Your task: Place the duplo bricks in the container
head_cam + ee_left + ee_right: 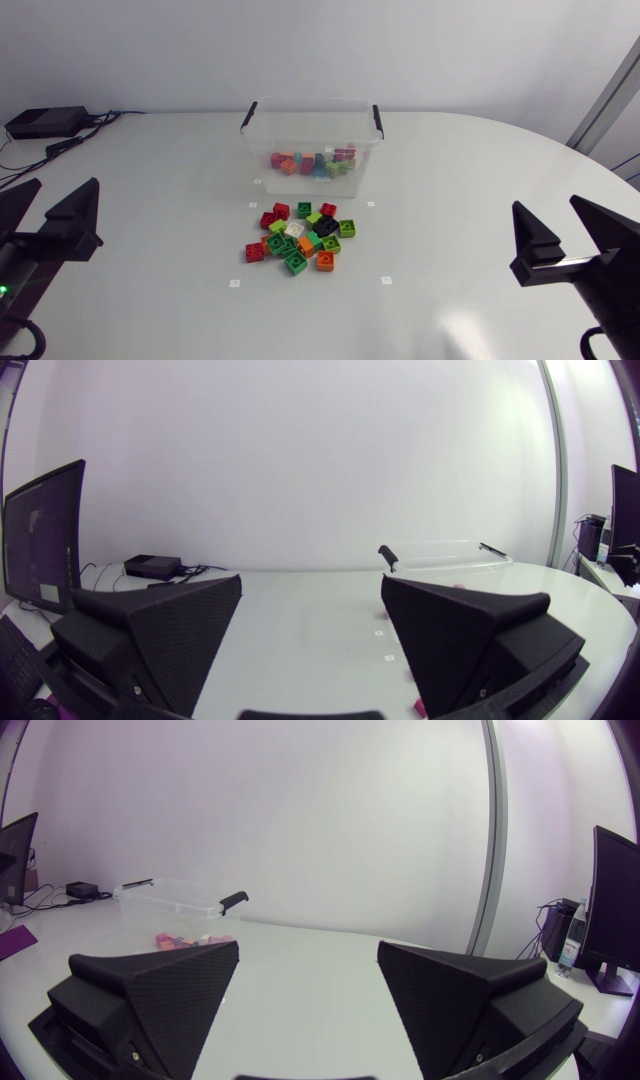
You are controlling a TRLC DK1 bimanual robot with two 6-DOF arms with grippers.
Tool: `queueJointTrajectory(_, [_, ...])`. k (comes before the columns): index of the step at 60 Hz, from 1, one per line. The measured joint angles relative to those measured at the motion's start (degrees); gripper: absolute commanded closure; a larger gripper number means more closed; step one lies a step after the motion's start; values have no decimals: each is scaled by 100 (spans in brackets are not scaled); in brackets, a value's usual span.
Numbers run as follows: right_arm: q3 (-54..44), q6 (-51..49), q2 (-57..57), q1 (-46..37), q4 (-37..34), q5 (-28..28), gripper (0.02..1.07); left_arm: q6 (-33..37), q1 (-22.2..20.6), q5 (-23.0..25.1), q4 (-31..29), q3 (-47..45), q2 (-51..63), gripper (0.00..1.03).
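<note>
You are at the picking step, and no brick is in hand at this moment. Your left gripper stands at the left side of the table with its two fingers wide apart and nothing between them. Your right gripper is the same at the right side, wide apart and empty. Both are well apart from the bricks.

The container stands at the far middle of the table, upright, with its opening to the top and no lid on it. Its long axis goes from side to side across the table, with one black handle at each short end. Some bricks lie already inside it.

The pile of bricks is on the table just in front of the container, between your two arms. The pile has no clear direction; the bricks are turned at many angles and touch each other.

For the next move, I think you should take a brick from the edge of the pile, for example the red brick on the left arm's side, because it is more free than the others. Come down from above and turn the fingers to match its flat sides
</note>
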State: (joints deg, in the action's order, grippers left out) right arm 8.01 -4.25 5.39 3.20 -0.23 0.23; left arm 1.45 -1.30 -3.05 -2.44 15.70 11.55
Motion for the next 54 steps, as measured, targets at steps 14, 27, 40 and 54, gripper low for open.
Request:
queueJointTrajectory(14, [428, 2, 879, 190, 7, 4, 7, 0, -382, 0, -306, 758, 1272, 11])
queueJointTrajectory(27, [820, 0, 1759, 398, 11, 7, 7, 2, -723, 2, -713, 1429, 2577, 12])
queueJointTrajectory(40, [1045, 0, 2728, 544, 13, 9, 7, 24, -927, 127, -824, 1694, 3534, 12])
queueJointTrajectory(54, [1290, 2, 3661, 894, -105, 20, 7, 562, -721, 739, -929, 2124, 4806, 12])
